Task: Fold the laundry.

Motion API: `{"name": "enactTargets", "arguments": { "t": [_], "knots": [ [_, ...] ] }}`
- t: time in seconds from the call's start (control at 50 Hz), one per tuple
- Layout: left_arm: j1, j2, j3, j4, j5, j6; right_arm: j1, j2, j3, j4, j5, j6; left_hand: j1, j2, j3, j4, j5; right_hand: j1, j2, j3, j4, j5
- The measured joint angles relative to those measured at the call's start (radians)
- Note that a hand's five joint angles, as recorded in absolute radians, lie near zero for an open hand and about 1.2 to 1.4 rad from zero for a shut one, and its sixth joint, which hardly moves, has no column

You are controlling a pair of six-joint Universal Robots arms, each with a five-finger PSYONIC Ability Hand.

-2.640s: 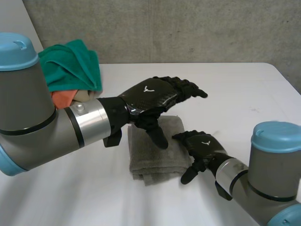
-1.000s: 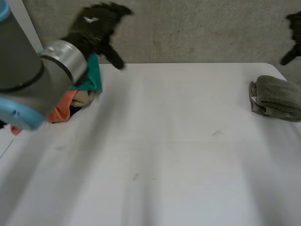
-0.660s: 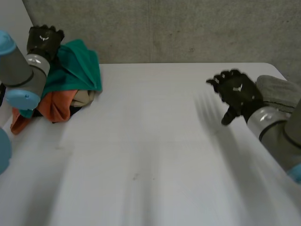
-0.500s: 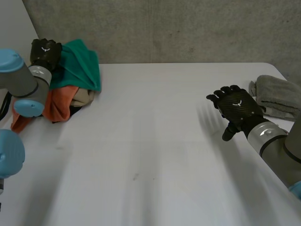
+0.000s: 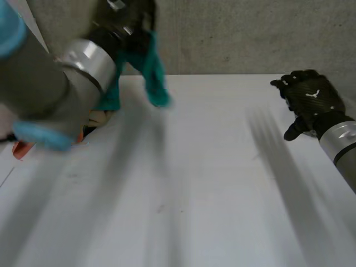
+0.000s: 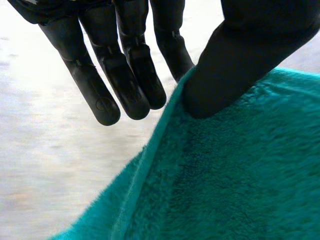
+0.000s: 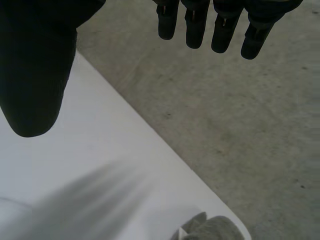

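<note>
Lighting is even and diffuse, moderately bright. The white table (image 5: pixel 211 167) reads brightest; in the left wrist view the concrete wall glares pale beyond the fingertips of the black left hand (image 6: pixel 130 75). The grey concrete wall (image 5: pixel 233 33) behind the table is flatly lit. The teal terry towel (image 6: pixel 240 175) darkens in its folds.

Teal fleecy cloth towel (image 6: pixel 235 170): deep soft pile, stitched hem; left hand (image 6: pixel 131 75) black, smooth matt plastic; right hand (image 5: pixel 311 100) black, woven-pattern shell, slight sheen; white table (image 5: pixel 194 178) smooth, matt; grey concrete wall (image 5: pixel 233 33) rough, pitted
</note>
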Motion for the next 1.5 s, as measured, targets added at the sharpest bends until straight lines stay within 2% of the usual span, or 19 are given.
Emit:
{"name": "enactTargets", "arguments": {
  "t": [0.12, 0.22, 0.24, 0.26, 0.28, 0.32, 0.36, 0.54, 0.64, 0.78, 0.84, 0.86, 0.9, 1.0, 1.02, 1.12, 1.28, 1.38, 1.5],
  "knots": [
    [-0.196, 0.008, -0.254, 0.003, 0.001, -0.008, -0.039, -0.018, -0.004, 0.004, 0.003, 0.044, 0.001, 0.000, 0.000, 0.000, 0.002, 0.000, 0.000, 0.000, 0.000, 0.000],
    [-0.275, -0.068, -0.362, -0.010, -0.001, -0.002, -0.050, -0.019, -0.004, 0.009, -0.001, 0.052, -0.134, -0.157, -0.151, -0.145, -0.122, 0.000, 0.000, 0.000, 0.000, 0.000],
    [-0.283, -0.081, -0.373, -0.013, -0.002, -0.001, -0.050, -0.018, -0.004, 0.011, -0.001, 0.052, -0.300, -0.293, -0.284, -0.296, -0.271, 0.000, 0.000, 0.000, 0.000, 0.000],
    [-0.289, -0.094, -0.381, -0.018, -0.003, 0.000, -0.050, -0.018, -0.004, 0.012, -0.002, 0.051, -0.591, -0.567, -0.533, -0.549, -0.523, 0.000, 0.000, 0.000, 0.000, 0.000],
    [-0.292, -0.099, -0.384, -0.022, -0.003, 0.000, -0.049, -0.018, -0.004, 0.014, -0.002, 0.051, -0.591, -0.567, -0.533, -0.549, -0.523, 0.000, 0.000, 0.000, 0.000, 0.000],
    [-0.291, -0.099, -0.388, -0.035, -0.007, 0.001, -0.046, -0.016, -0.002, 0.019, -0.003, 0.049, -0.893, -0.884, -0.870, -0.888, -0.861, 0.000, 0.000, 0.001, 0.000, 0.000],
    [-0.278, -0.078, -0.389, -0.050, -0.013, 0.001, -0.043, -0.013, -0.001, 0.031, -0.003, 0.046, -0.913, -0.942, -0.934, -0.954, -0.935, 0.000, 0.000, 0.001, 0.000, 0.000],
    [-0.075, 0.165, -0.480, -0.080, -0.018, 0.002, -0.025, -0.013, -0.009, 0.184, -0.003, 0.038, -0.913, -0.949, -0.935, -0.958, -0.938, 0.000, 0.000, 0.000, 0.000, 0.000],
    [0.083, 0.295, -0.606, -0.079, -0.011, 0.022, 0.029, -0.044, -0.019, 0.394, 0.001, 0.035, -0.913, -0.949, -0.935, -0.958, -0.937, 0.000, 0.000, 0.000, 0.000, 0.000],
    [0.271, 0.351, -0.762, -0.075, 0.018, 0.156, 0.083, -0.066, 0.017, 0.606, -0.001, 0.032, -0.861, -0.911, -0.909, -0.914, -0.882, 0.000, 0.000, 0.000, 0.000, 0.000],
    [0.368, 0.340, -0.826, -0.071, 0.069, 0.271, 0.092, -0.069, 0.079, 0.637, -0.005, 0.040, -0.861, -0.911, -0.907, -0.913, -0.882, 0.000, 0.000, 0.000, 0.000, 0.000],
    [0.368, 0.340, -0.826, -0.071, 0.069, 0.271, 0.092, -0.069, 0.079, 0.637, -0.005, 0.040, -0.861, -0.911, -0.907, -0.913, -0.882, 0.000, 0.000, 0.000, 0.000, 0.000],
    [0.454, 0.314, -0.866, -0.065, 0.134, 0.362, 0.094, -0.071, 0.140, 0.619, -0.008, 0.056, -0.861, -0.911, -0.907, -0.913, -0.882, 0.003, 0.003, 0.003, 0.003, 0.003],
    [0.527, 0.285, -0.886, -0.059, 0.201, 0.419, 0.094, -0.070, 0.198, 0.571, -0.009, 0.084, -0.861, -0.911, -0.907, -0.913, -0.882, 0.046, 0.055, 0.057, 0.054, 0.055],
    [0.576, 0.264, -0.890, -0.055, 0.255, 0.439, 0.096, -0.066, 0.236, 0.512, -0.009, 0.116, -0.861, -0.911, -0.907, -0.913, -0.882, 0.130, 0.135, 0.138, 0.135, 0.134],
    [0.609, 0.241, -0.886, -0.052, 0.310, 0.430, 0.120, -0.037, 0.271, 0.388, -0.004, 0.173, -0.861, -0.911, -0.907, -0.913, -0.882, 0.433, 0.437, 0.436, 0.424, 0.417],
    [0.573, 0.234, -0.878, -0.049, 0.320, 0.348, 0.173, 0.061, 0.240, 0.271, 0.003, 0.213, -0.863, -0.912, -0.908, -0.915, -0.884, 0.899, 0.931, 0.921, 0.922, 0.910],
    [0.545, 0.241, -0.878, -0.045, 0.316, 0.290, 0.196, 0.080, 0.179, 0.263, 0.007, 0.211, -0.865, -0.912, -0.909, -0.915, -0.887, 0.906, 0.963, 0.971, 0.977, 0.946],
    [0.509, 0.244, -0.878, -0.044, 0.313, 0.243, 0.234, -0.014, 0.053, 0.285, 0.037, 0.199, -0.865, -0.912, -0.909, -0.916, -0.892, 0.906, 0.963, 0.972, 0.978, 0.951]
  ]
}}
